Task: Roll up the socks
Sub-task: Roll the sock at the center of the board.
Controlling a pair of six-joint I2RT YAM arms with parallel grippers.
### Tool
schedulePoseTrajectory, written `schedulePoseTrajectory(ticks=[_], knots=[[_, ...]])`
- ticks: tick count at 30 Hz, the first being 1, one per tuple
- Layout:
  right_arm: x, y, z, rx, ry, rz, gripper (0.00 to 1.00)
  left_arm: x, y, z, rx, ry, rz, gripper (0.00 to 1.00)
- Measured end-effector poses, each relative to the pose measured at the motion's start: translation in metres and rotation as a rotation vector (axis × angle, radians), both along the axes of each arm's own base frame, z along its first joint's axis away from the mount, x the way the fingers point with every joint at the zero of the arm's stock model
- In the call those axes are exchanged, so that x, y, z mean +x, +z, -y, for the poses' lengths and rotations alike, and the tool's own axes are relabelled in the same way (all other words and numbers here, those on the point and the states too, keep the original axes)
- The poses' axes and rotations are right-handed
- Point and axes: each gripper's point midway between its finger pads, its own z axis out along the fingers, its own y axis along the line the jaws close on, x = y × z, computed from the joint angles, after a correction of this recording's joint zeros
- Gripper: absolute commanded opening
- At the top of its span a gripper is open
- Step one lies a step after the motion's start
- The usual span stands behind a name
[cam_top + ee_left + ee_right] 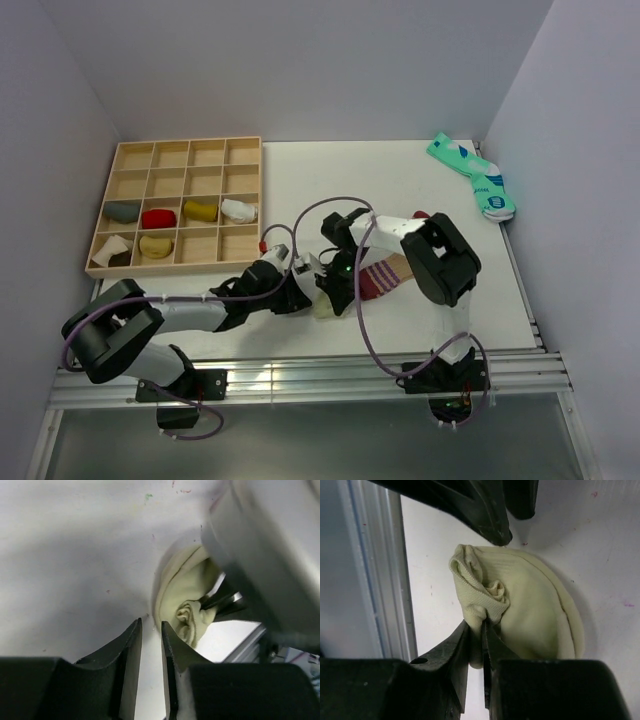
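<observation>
My right pincer [475, 626] pinches the pale olive sock [535, 605], my left pincer [151, 623] narrowly parted beside it; print on the teal socks [475, 178] unreadable

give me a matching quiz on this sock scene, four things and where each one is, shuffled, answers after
Things
1. pale green sock
2. striped sock
3. teal socks
4. red roll

Places
A. far right corner of the table
B. in a compartment of the wooden tray
C. pinched by the right gripper
D. near the middle, partly under the right arm

Pairs: 1-C, 2-D, 3-A, 4-B
</observation>
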Motion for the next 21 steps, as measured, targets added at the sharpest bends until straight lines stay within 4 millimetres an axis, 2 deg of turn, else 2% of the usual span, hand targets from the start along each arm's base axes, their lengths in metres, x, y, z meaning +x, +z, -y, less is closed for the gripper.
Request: schedulePoseTrajectory(ticks=[4, 7, 12, 18, 21], knots=[[0.003, 0.001, 0.003, -0.004, -0.044, -0.098, 0.17, -0.001, -0.004, -0.004, 0.02, 0.012, 0.062, 0.28], [0.006, 0.001, 0.007, -0.026, -0.09, -0.155, 0.17, -0.012, 0.005, 0.0, -0.019, -0.021, 0.131, 0.28], [0.003, -0.001, 0.009, -0.059, -0.134, -0.207, 0.17, -0.01, 0.022, 0.003, -0.066, -0.018, 0.229, 0.29], [0.002, -0.001, 0.009, -0.098, -0.16, -0.258, 0.17, -0.018, 0.032, 0.019, -0.045, -0.115, 0.344, 0.32], [0.001, -0.001, 0.007, -0.109, -0.167, -0.304, 0.17, -0.015, 0.038, 0.03, -0.029, -0.162, 0.395, 0.35]])
